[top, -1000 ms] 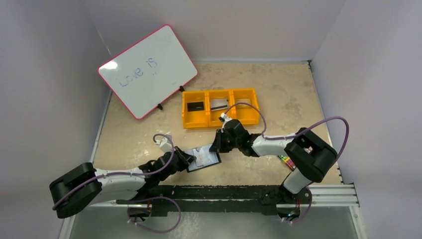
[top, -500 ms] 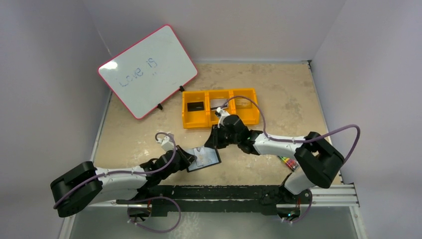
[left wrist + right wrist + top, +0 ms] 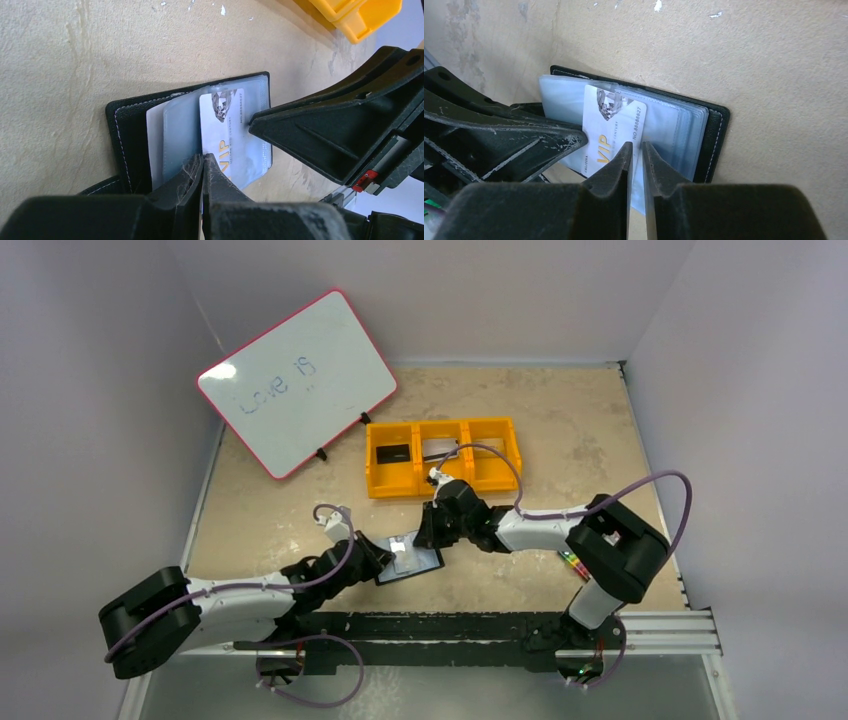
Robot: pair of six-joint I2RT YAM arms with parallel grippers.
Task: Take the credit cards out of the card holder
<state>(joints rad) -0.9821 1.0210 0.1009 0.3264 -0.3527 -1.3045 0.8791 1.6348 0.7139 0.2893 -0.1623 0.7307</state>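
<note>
**Beige table, both grippers on the open holder**

A mottled beige table point(image 3: 560, 430) sits boxed in by pale walls point(image 3: 500, 290). A pink-rimmed whiteboard point(image 3: 295, 380) with handwriting on it leans at the far left. Just right of it lies an orange tray point(image 3: 395, 486) with three compartments. A black card point(image 3: 392, 452) is in the left one and a grey card point(image 3: 438, 448) in the middle one; what the right one holds I cannot tell. Markers point(image 3: 572, 562) lie at the near right, beside the right arm.

The holder point(image 3: 127, 135) lies open and flat near the front of the table, apart from the tray and between the two arms. Its black cover is underneath, with the clear sleeves point(image 3: 669, 130) fanned on top. A white VIP card point(image 3: 610, 125) with gold lettering lies among the sleeves, tilted against their edges. Whether any of it sits inside a pocket I cannot tell.

The left gripper point(image 3: 202, 167) reaches in from the left. Its fingers are pressed almost together, with only a slit between them. The tips sit on the holder's sleeves by the card's long side, and seem to pinch a sleeve. The right gripper point(image 3: 636, 152) reaches in from the other side. Its fingers are drawn to a narrow gap, and the VIP card's edge runs into that gap, so it is clamped on the card
</note>
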